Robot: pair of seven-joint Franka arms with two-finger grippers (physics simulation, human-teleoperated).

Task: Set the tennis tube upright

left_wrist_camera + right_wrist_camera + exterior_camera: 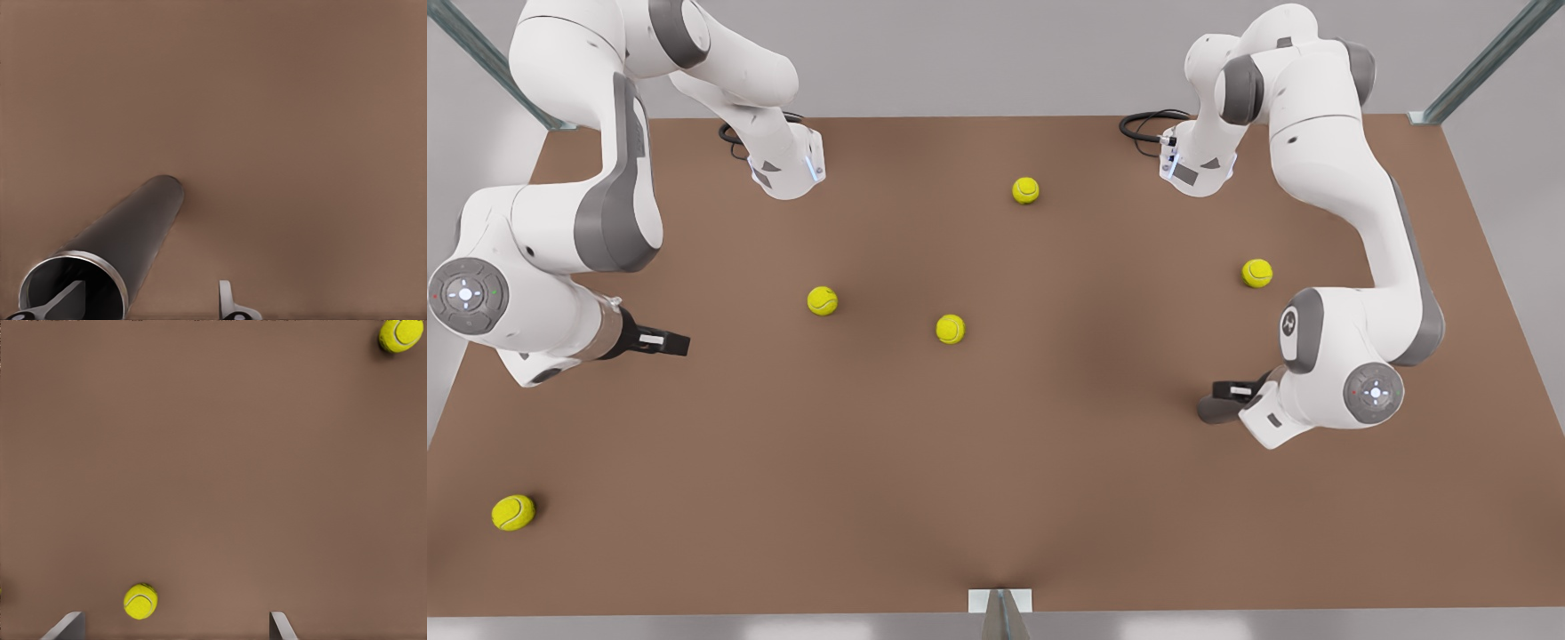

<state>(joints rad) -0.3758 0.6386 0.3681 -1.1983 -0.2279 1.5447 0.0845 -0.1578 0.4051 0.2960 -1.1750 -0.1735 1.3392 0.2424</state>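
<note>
My left claw is at the front view's right side, low over the tabletop, and it is open. One finger reaches inside the open mouth of the tennis tube. The other finger is outside, apart from the tube wall, so nothing is clamped.

The tube is dark grey with a lighter rim at the end nearest to my left wrist. Its far end touches the tabletop. In the front view I see a short grey part of the tube just beside my left claw; my arm covers the rest. I cannot tell how steeply it leans.

My right claw waits at the front view's left side. Its fingers are wide apart and it holds nothing. Below it lies one tennis ball, and another lies farther off. Five yellow-green balls are spread on the tabletop, all well apart from the tube; the closest one lies beside my left arm.
</note>
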